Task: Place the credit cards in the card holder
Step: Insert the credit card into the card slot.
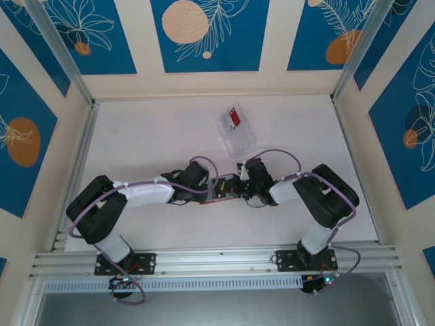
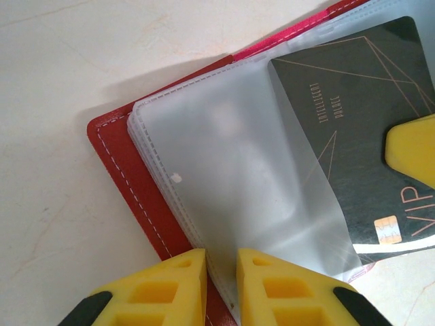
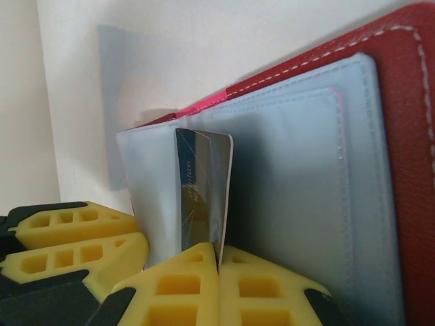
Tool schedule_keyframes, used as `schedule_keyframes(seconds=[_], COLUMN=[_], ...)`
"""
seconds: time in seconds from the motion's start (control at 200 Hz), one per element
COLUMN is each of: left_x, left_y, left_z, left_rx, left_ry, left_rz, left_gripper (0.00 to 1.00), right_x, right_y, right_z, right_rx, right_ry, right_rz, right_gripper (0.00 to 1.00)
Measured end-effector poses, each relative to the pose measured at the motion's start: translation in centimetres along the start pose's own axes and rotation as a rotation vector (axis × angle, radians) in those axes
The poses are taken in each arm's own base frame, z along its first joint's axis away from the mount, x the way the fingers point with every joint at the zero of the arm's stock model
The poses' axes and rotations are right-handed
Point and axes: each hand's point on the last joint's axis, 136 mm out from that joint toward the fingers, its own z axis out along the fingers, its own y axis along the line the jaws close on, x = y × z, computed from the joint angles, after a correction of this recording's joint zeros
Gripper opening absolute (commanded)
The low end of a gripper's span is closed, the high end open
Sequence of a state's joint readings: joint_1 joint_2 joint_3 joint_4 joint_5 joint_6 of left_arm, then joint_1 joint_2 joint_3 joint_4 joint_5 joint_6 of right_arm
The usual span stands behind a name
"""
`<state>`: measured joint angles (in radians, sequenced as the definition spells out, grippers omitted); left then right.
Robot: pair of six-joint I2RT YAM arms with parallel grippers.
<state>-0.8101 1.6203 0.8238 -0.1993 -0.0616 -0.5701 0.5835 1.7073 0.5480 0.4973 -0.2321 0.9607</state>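
**My two arms, elbows out, wrists meeting.**
My left gripper [image 2: 221,265] pinches the edge of the card holder [image 2: 115,163], jaws narrowly parted; my right gripper [image 3: 219,261] is clamped tight on a black card [image 3: 200,183].

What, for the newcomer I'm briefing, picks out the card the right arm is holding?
Mid-table, between both arms, lies the open red card holder. The right hand pinches a card partly inside its frosted sleeve: black, thin gold lines, chip, VIP lettering, unlike the red card in the clear tray.
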Motion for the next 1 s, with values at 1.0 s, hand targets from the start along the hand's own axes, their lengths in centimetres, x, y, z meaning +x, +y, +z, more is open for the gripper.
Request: schedule_keyframes(seconds=[1.0], left_x=[0.1], left_y=[0.2], left_z=[0.1], left_rx=[-0.008], left_ry=[0.003], left_rz=[0.001], left_gripper=[0.18], right_x=[1.0], right_y=[2.1], right_z=[2.7], right_rx=[-0.038], right_ry=[0.145], right_rz=[-0.063], right_gripper=[0.05])
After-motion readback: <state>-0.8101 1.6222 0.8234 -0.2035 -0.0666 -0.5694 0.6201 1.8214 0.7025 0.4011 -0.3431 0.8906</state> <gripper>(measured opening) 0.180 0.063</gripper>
